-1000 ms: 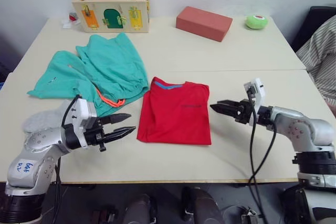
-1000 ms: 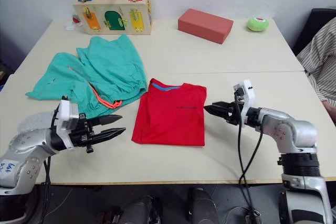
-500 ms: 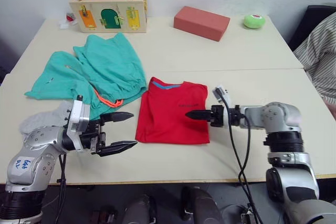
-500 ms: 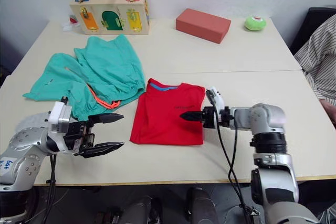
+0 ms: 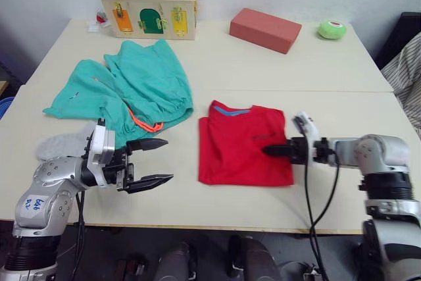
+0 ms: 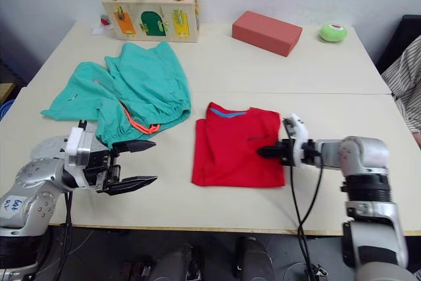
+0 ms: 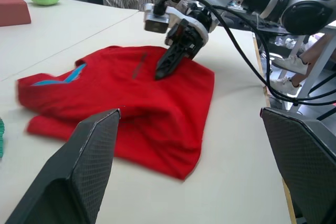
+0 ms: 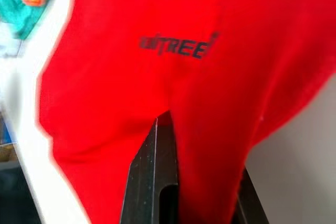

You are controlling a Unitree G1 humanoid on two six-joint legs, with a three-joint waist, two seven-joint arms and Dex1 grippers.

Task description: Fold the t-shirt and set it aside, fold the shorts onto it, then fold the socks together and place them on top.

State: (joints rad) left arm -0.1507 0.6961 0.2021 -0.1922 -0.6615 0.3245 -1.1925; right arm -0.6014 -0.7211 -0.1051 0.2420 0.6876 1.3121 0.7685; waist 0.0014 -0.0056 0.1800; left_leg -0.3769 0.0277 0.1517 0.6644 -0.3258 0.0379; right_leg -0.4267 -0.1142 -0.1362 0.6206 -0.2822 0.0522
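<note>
The red t-shirt (image 5: pixel 237 153) lies folded on the table (image 5: pixel 217 64) in front of me, blue neckband toward the far side. My right gripper (image 5: pixel 268 151) rests on its right edge, and cloth is pinched between the shut black fingers (image 8: pixel 152 182). The teal shorts (image 5: pixel 141 87) with the orange drawstring lie spread out to the left of the shirt. Grey socks (image 5: pixel 62 144) lie at the near left, partly hidden by my left arm. My left gripper (image 5: pixel 150 161) hovers open and empty left of the shirt, fingers (image 7: pixel 89 171) pointing toward it.
At the back edge stand a wooden latch box (image 5: pixel 149 10), a red block (image 5: pixel 265 29) and a green ball (image 5: pixel 331 29). A person in a striped sleeve (image 5: pixel 409 67) sits at the right. A seam (image 5: pixel 329 91) crosses the table.
The right gripper has moved left onto the shirt's right edge and shut on the cloth. The left gripper has opened wider. The camera view has shifted.
</note>
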